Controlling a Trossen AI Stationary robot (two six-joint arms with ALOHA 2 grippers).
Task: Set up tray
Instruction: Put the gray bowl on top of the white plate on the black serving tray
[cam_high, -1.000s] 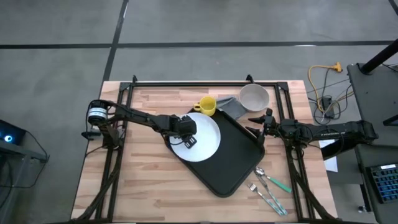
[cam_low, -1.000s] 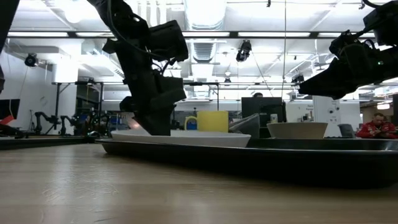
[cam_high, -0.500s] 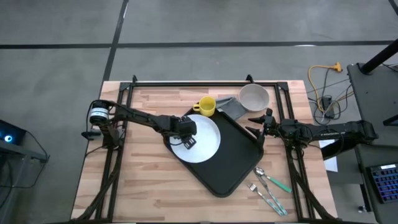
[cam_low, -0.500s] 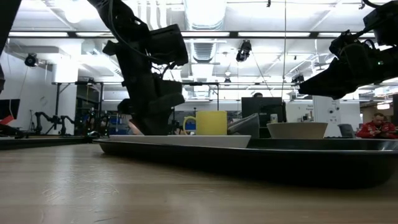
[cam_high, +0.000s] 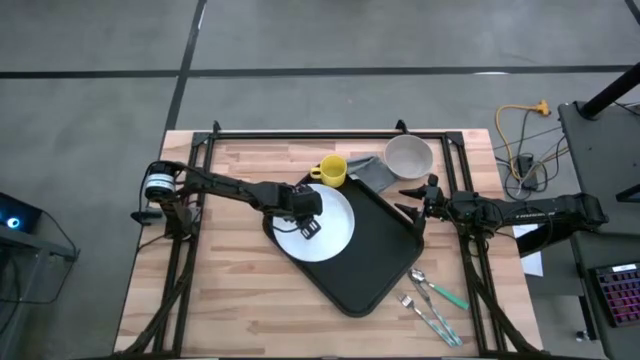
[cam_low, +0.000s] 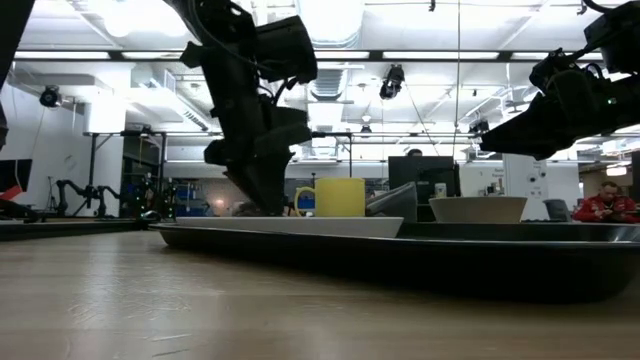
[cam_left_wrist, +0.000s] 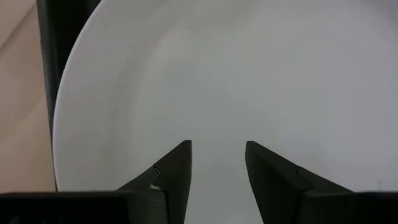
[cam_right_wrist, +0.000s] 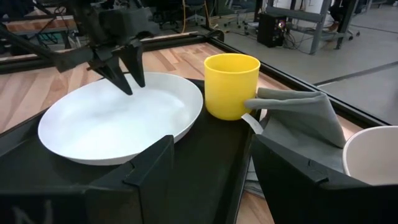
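Observation:
The black tray (cam_high: 375, 255) lies cornerwise on the table. The round white plate (cam_high: 330, 225) rests flat on the tray's far-left part (cam_right_wrist: 205, 162). My left gripper (cam_left_wrist: 217, 144) is open and points down over the plate's inside (cam_right_wrist: 112, 118), near its left rim. Its tips (cam_right_wrist: 132, 84) stand just above the plate's surface, and I cannot tell whether they touch it. My right gripper (cam_right_wrist: 211, 140) is open and empty. It waits level at the table's right edge, beside the tray's right corner (cam_high: 405, 203).
A yellow cup (cam_high: 333, 170), a folded grey cloth (cam_high: 375, 170) and a white bowl (cam_high: 408, 155) stand along the tray's far edge. Cutlery (cam_high: 432, 300) lies near the table's near-right corner. Bare wood shows on the table's left and near-left parts.
My left gripper has moved a little up and toward the table's right. The plate's left side has sunk and now lies flat on the tray.

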